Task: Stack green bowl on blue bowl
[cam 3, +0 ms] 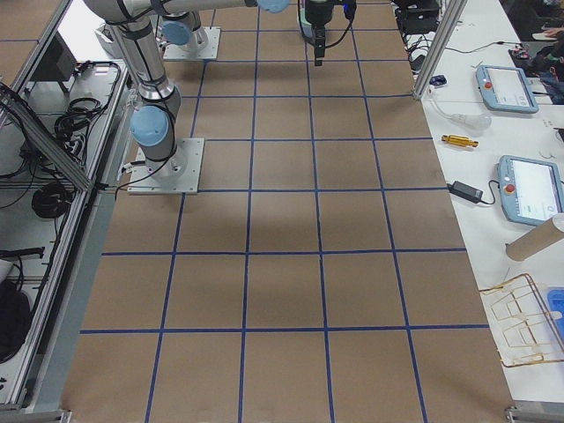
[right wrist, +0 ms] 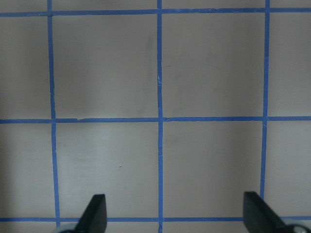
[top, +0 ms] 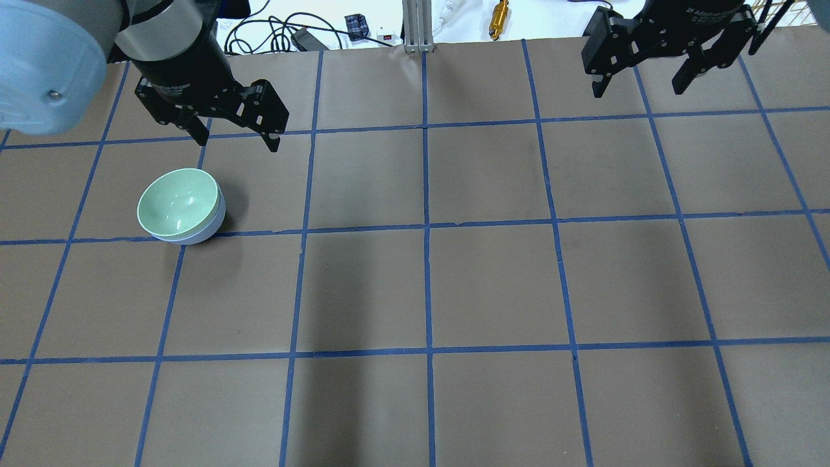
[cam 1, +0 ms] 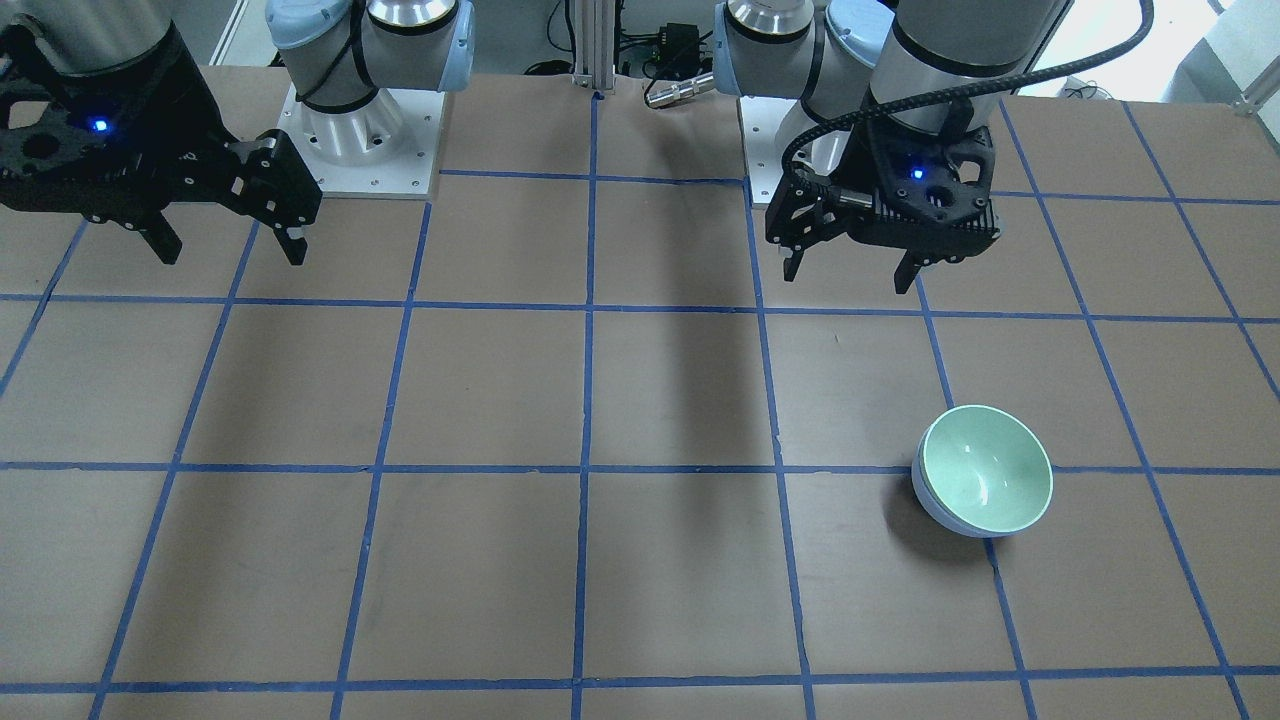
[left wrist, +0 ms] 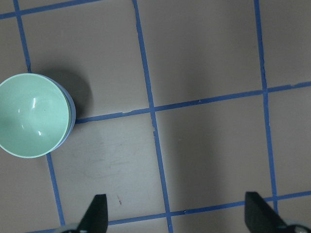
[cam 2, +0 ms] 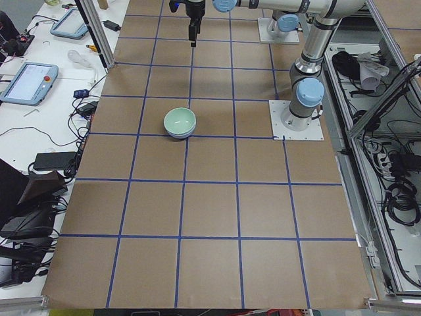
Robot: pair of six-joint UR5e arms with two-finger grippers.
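Observation:
The green bowl (top: 176, 203) sits nested inside the blue bowl (top: 206, 230) on the table's left side; only a band of the blue bowl's outer wall shows under it. Both also show in the front view, the green bowl (cam 1: 985, 468) and the blue bowl (cam 1: 935, 510), and in the left wrist view, the green bowl (left wrist: 31, 115) and the blue bowl (left wrist: 71, 115). My left gripper (top: 237, 137) hangs open and empty above the table, beyond the bowls. My right gripper (top: 642, 83) is open and empty at the far right.
The brown table (top: 493, 285) carries a grid of blue tape lines. Cables and a brass part (top: 499, 13) lie past its far edge. Both arm bases (cam 1: 360, 130) stand at the robot's edge of the table.

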